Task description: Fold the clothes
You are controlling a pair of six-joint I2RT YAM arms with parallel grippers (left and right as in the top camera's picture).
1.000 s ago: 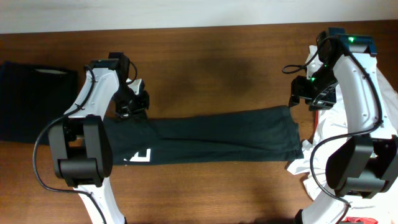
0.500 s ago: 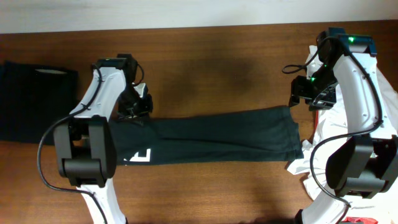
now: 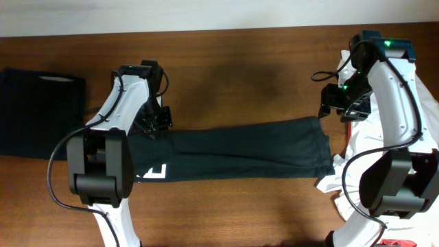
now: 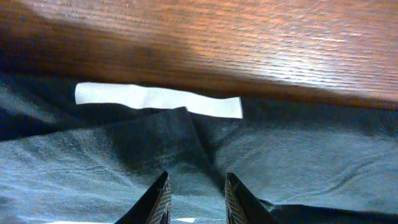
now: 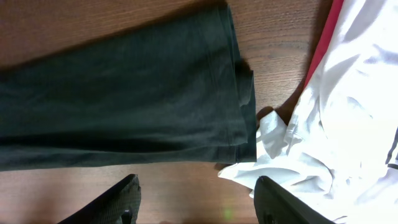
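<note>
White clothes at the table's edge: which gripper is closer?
Right. The right gripper hovers open beside the white clothes; the left gripper is at the far end of the black T-shirt.

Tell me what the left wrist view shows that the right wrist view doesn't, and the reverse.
Only the left wrist: a white printed strip on the black T-shirt, with the left gripper close over a raised crease; grip unclear. Only the right wrist: the shirt's hemmed end, a white garment with red trim beside it, and the open right gripper. Both: black fabric on the wooden table.
</note>
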